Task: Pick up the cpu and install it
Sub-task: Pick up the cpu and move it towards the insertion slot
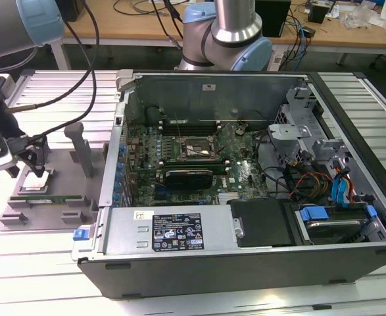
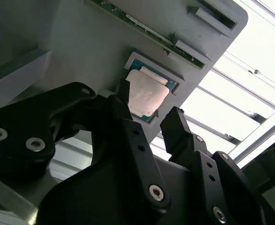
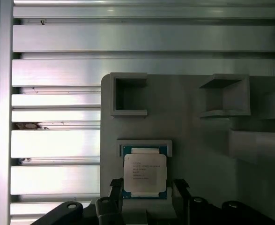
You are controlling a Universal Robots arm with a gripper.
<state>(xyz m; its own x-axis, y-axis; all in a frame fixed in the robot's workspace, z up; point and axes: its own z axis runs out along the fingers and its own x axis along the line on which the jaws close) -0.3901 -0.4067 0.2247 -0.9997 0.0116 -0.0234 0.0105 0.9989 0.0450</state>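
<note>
The cpu (image 3: 144,171), a flat square chip with a silver-grey top and a teal rim, lies in a shallow recess of the grey fixture plate (image 3: 203,154). In the exterior view this plate (image 1: 64,172) sits at the exterior view's left, beside the open computer case. My gripper (image 1: 35,166) hangs right over the cpu (image 1: 36,185) there. Both wrist views show the gripper (image 3: 146,187) open, one black finger on each side of the chip. In the second wrist view the cpu (image 2: 146,96) lies between the fingers (image 2: 174,124), with a gap on one side. The motherboard socket (image 1: 194,150) lies inside the case.
A green memory stick (image 1: 48,198) lies in a slot of the fixture plate, close to the cpu. One tall grey post stands on the plate. The open case wall (image 1: 114,164) rises at the plate's edge. A second robot base (image 1: 225,36) stands behind the case. Ribbed aluminium table (image 3: 57,154) surrounds the plate.
</note>
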